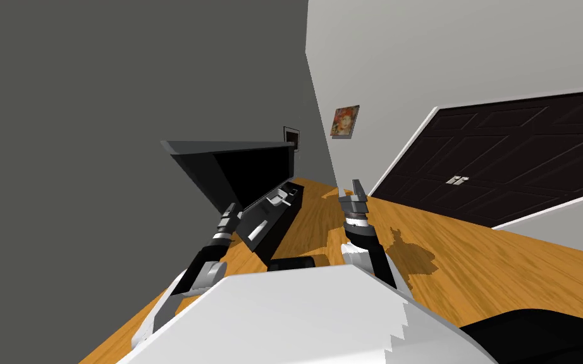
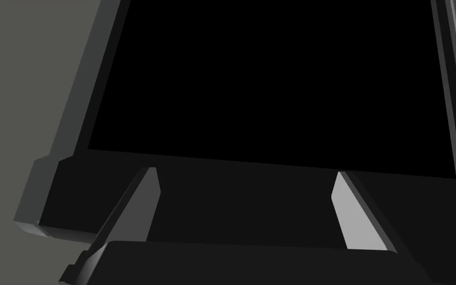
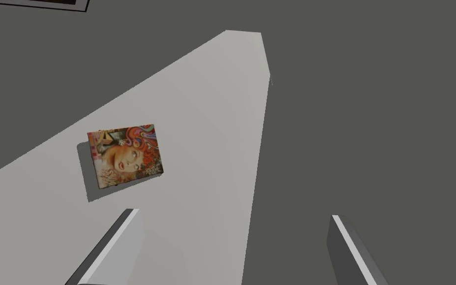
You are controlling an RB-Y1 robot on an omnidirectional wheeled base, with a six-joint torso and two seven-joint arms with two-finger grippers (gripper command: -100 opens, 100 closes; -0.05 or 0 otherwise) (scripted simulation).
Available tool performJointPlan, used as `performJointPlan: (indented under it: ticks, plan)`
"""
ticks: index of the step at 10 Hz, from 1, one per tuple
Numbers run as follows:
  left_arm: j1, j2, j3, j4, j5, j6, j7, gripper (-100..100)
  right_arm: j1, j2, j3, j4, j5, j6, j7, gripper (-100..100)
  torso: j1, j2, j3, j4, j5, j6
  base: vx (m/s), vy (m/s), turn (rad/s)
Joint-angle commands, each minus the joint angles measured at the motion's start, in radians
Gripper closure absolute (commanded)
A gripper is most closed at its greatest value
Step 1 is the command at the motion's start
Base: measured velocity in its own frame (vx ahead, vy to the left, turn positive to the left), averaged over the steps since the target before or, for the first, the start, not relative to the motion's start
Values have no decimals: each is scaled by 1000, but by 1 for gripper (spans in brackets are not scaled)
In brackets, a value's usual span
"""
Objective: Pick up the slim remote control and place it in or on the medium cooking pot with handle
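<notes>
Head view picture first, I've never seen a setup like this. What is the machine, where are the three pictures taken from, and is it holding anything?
It is a two-armed robot in a simulated house. The wide picture comes from a camera on its head, looking down over a wooden floor. The other two come from a camera on each hand. The left hand faces a television on a low dark stand; its fingers stand open, holding nothing. On the stand lie a slim light grey bar, possibly the remote, and a light grey lump, both too small to name. The right hand points at a wall, fingers open and empty.
</notes>
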Motion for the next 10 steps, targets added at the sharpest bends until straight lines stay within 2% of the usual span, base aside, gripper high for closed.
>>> performJointPlan:
  ticks: [1,2,3,4,6,7,8,9,10]
  plan:
    - [14,44,8,50,50,50,33,-100,0,0,0,0,0,0,0,0,0,0,0,0,0,0,178,-164,-187]
    - [14,44,8,57,50,50,33,-100,0,0,0,0,0,0,0,0,-3,-3,-1,-1,-1,0,158,-109,-48]
    - [20,71,14,87,84,86,54,-100,0,0,0,0,0,0,0,0,-1,-2,-1,-1,0,0,137,-131,-133]
    - [20,71,14,96,84,86,54,-100,0,0,0,0,0,0,0,0,-2,-1,-1,0,0,0,104,-96,-63]
    - [32,125,23,160,156,157,97,-100,0,0,0,0,0,0,0,0,0,1,1,0,0,0,134,-124,-178]
    - [32,125,23,173,157,159,97,-100,0,0,0,0,0,0,0,0,-3,-1,-1,0,-1,0,172,-98,-50]
    - [38,150,27,203,196,196,117,-100,0,0,0,0,0,0,0,0,-1,-2,-1,-1,0,-1,161,-81,-140]
    - [38,150,27,223,196,196,117,-100,0,0,0,0,0,0,0,0,0,-2,-1,-1,0,0,108,-52,-59]
    - [43,174,31,256,234,233,138,-100,0,0,0,0,0,0,0,0,3,1,0,0,0,-1,114,-78,-132]
